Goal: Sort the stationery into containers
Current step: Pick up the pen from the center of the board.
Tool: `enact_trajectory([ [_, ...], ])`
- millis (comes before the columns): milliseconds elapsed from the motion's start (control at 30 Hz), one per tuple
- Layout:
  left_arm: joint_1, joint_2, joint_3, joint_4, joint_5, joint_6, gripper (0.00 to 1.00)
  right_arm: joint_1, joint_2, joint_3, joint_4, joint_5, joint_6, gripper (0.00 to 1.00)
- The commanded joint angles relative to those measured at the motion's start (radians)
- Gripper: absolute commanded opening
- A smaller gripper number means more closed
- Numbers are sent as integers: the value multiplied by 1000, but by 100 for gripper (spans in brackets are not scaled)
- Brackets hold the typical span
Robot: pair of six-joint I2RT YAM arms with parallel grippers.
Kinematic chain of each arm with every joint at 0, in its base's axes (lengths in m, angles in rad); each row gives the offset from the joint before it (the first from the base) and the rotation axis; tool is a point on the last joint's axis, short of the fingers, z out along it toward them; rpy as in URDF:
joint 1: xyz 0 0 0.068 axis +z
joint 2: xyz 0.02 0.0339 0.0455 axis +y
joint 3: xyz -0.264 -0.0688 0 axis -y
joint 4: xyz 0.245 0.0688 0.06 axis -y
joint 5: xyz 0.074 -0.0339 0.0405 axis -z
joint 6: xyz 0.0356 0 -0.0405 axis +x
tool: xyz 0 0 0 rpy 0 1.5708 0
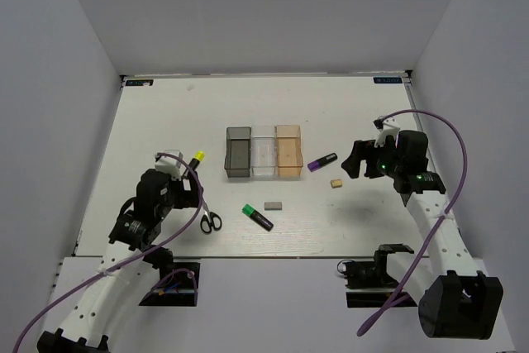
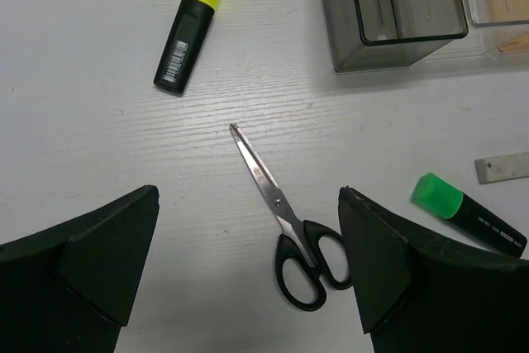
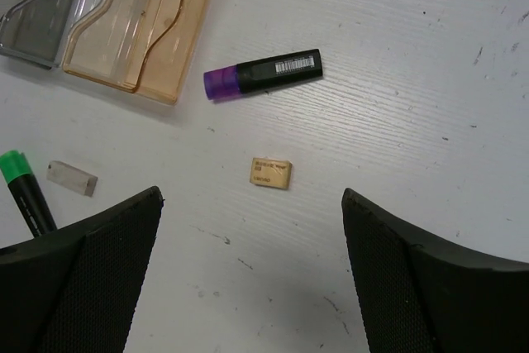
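Three bins stand in a row mid-table: smoky grey (image 1: 238, 153), clear (image 1: 264, 153), orange-tan (image 1: 288, 151). My left gripper (image 1: 192, 197) is open and empty above the black-handled scissors (image 2: 285, 221), whose handles lie near its right finger (image 2: 388, 270). The yellow highlighter (image 2: 190, 26) lies beyond them. The green highlighter (image 2: 467, 214) and grey eraser (image 2: 502, 166) lie to the right. My right gripper (image 1: 357, 163) is open and empty above the table, just short of the tan block (image 3: 270, 173). The purple highlighter (image 3: 264, 73) lies beyond it, beside the orange-tan bin (image 3: 140, 22).
White walls enclose the table on three sides. The arm bases and purple cables sit at the near edge. The grey bin (image 2: 388, 6) is at the top right of the left wrist view.
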Motion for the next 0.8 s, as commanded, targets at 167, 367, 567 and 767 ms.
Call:
enact_trajectory([
  [167, 2, 26, 21, 16, 32, 16, 97, -2, -2, 25, -86, -85, -232, 90],
  [367, 4, 90, 23, 33, 18, 42, 61, 2, 81, 94, -194, -50, -350, 90],
  [567, 4, 303, 127, 25, -39, 42, 0, 7, 84, 89, -200, -126, -329, 0],
  [767, 25, 619, 281, 80, -159, 103, 72, 13, 30, 79, -186, -146, -317, 74],
])
